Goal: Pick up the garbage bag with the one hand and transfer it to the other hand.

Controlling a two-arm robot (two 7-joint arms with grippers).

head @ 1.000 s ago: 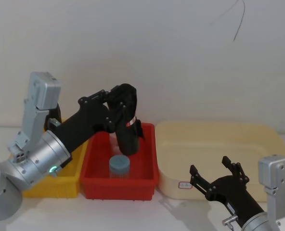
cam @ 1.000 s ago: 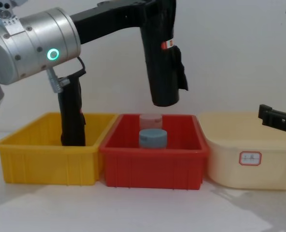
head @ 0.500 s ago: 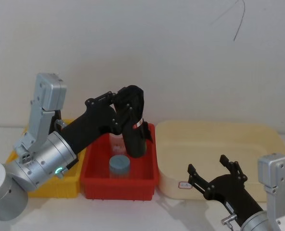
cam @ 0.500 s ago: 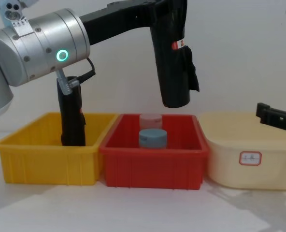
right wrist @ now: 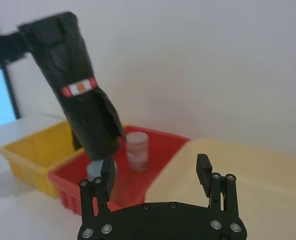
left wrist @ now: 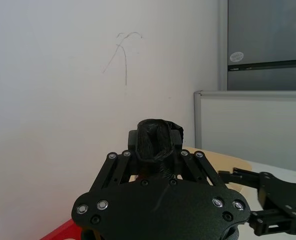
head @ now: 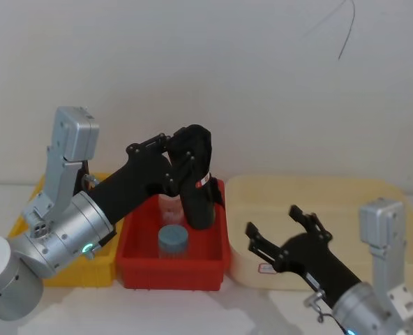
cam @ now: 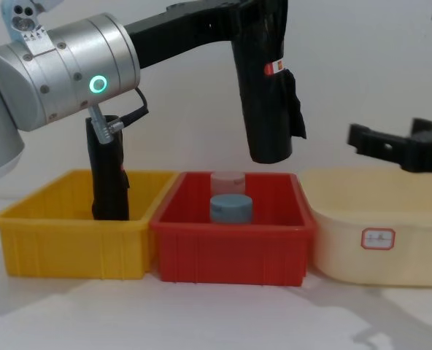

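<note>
L end effector grips garbage bag top, fingertips obscured; R end effector splayed

In your chest view the top edge cuts off the garbage bag at its upper end; tub label unreadable.

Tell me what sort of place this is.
Probably a robot test bench in a lab or office: a bare white wall, a yellow bin, red bin and cream tub in a row on a white table, and the left gripper holding the garbage bag above the red bin.
</note>
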